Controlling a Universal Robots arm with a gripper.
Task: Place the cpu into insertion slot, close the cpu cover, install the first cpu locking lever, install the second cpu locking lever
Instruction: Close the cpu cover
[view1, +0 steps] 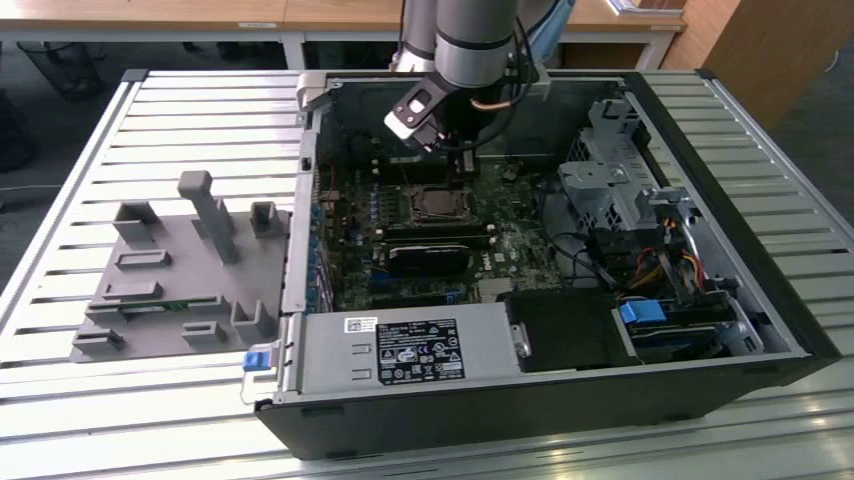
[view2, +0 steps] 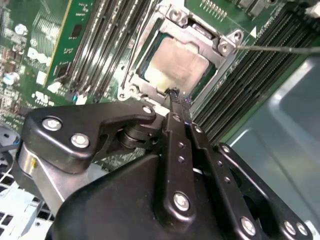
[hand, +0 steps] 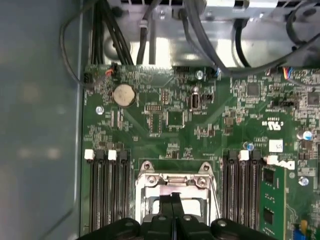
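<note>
Gripper (view2: 175, 96) jaws pressed together on nothing, tips at the cpu cover (view2: 136, 75) rim, cpu (view2: 177, 62) seated just beyond them; if you slip off the thin locking lever (view2: 280, 49) beside them, you could gouge lid or board.

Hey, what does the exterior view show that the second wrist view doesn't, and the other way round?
Exterior view: the whole open computer case, the grey power-supply box at its near edge, and a grey fixture on the slatted table at the exterior view's left. Second wrist view: the cpu seated under the cpu cover, with the gripper, fingers together, at the cover's edge. Shared: the green circuit board, the insertion slot and the gripper.
</note>
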